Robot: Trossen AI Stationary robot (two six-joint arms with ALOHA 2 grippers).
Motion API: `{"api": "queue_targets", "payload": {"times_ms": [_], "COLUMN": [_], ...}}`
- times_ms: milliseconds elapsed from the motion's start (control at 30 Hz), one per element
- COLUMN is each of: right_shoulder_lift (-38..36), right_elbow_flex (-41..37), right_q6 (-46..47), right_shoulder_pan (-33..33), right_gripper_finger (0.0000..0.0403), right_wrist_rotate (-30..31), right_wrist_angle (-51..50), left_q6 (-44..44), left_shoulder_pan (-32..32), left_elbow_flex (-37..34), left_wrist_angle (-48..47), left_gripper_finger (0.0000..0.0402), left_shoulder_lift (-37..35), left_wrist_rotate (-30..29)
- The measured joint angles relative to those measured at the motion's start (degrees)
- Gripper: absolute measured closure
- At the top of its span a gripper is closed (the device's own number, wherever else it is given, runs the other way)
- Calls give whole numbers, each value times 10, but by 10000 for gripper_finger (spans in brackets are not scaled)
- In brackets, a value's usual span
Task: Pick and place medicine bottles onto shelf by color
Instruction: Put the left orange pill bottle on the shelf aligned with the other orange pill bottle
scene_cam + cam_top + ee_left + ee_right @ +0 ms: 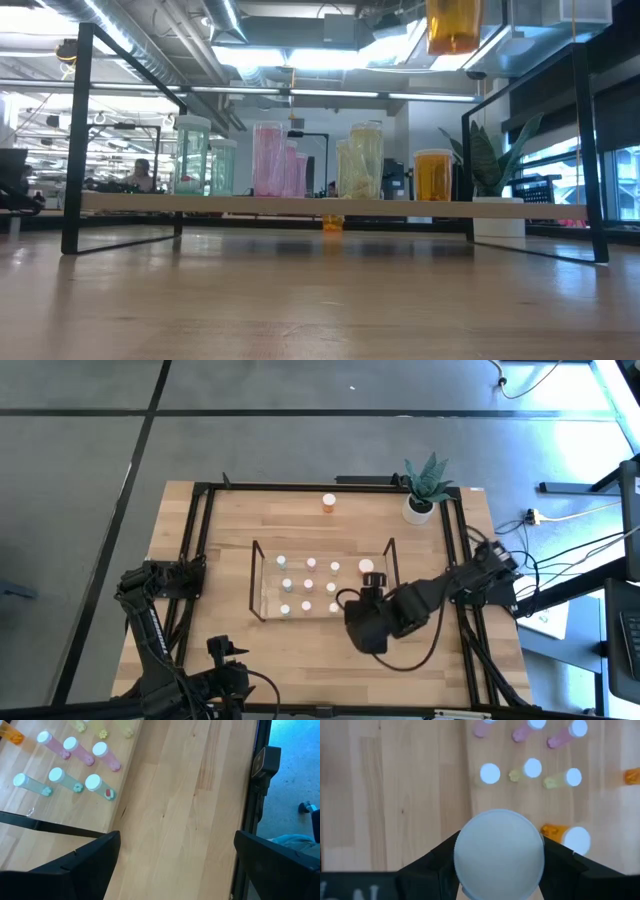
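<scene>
Your wooden table (300, 645) carried the shelf (322, 582) mostly filled: green, pink, yellow rows, one orange bottle (368, 567) placed. Your right gripper (372, 600) pinched a white-capped bottle (498, 852) above the shelf's orange end; another orange bottle (328, 503) waited beyond. Left gripper (175, 855) stood spread, idle

Your right arm reaches in from the right edge of the counter, bent at the elbow, with its wrist turned so the right hand (366, 603) points straight down. Its two dark fingers (445, 855) are clamped on either side of a white-capped bottle (499, 852), holding it up off the counter. Your left arm is folded back at the near left corner; its left hand (175, 865) hangs above the counter with the fingers spread wide and nothing between them.
</scene>
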Motion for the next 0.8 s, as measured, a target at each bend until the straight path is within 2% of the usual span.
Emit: {"api": "queue_targets", "payload": {"times_ms": [167,333,500,800], "right_shoulder_lift": [-73,-116,-118,-119], "right_elbow_flex": [-137,-231,-283,-335], "right_q6": [16,28,-8,-35], "right_shoulder_pan": [-30,-70,-94,-107], "right_gripper_finger": [196,196,196,196], "right_wrist_rotate": [-10,-32,-70,-53], "right_wrist_angle": [114,191,237,282], "left_q6": [0,0,0,0], "left_shoulder_pan": [0,0,0,0], "left_elbow_flex": [0,0,0,0], "left_wrist_angle": [0,0,0,0], "left_gripper_finger": [17,17,17,17], "left_shoulder_lift": [0,0,0,0], "left_wrist_rotate": [0,0,0,0]}}
